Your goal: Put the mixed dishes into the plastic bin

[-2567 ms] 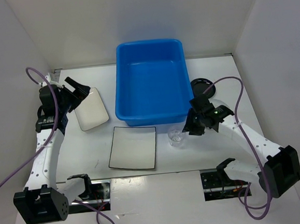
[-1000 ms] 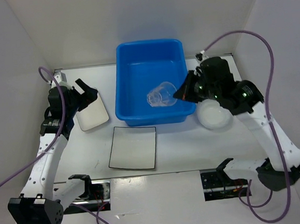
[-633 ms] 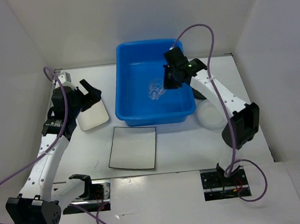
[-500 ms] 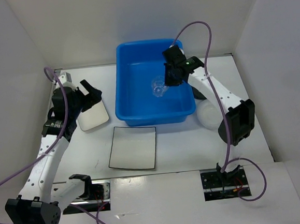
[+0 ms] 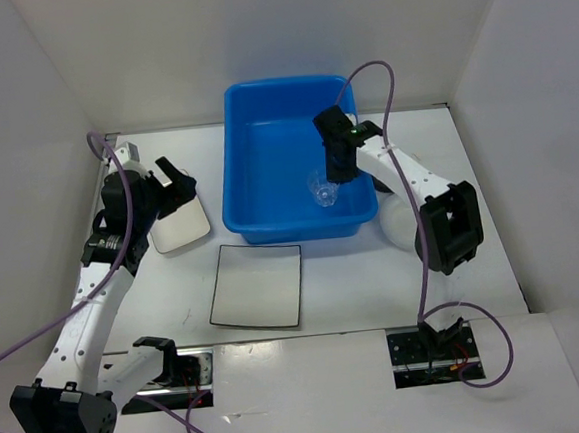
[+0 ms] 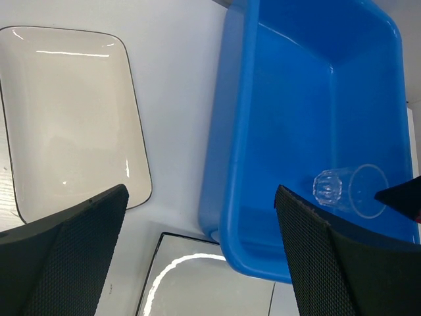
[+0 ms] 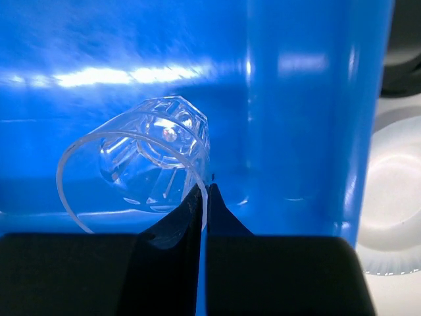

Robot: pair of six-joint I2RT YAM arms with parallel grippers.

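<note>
My right gripper is inside the blue plastic bin. It is shut on the rim of the small clear cup, which lies tilted low over the bin floor. The right wrist view shows the fingertips pinching the cup wall. My left gripper is open and empty above the white rounded-rectangle plate, left of the bin. The flat square plate lies in front of the bin. The translucent round dish sits right of the bin, partly behind my right arm.
The left wrist view shows the rounded plate, the bin wall, the cup and the square plate's corner. A dark round shape shows beyond the bin's right wall, above the translucent dish. White walls enclose the table.
My right gripper picked the cup up from the table in front of the bin, carried it over the rim and lowered it into the bin's front right. The left arm barely moved.
</note>
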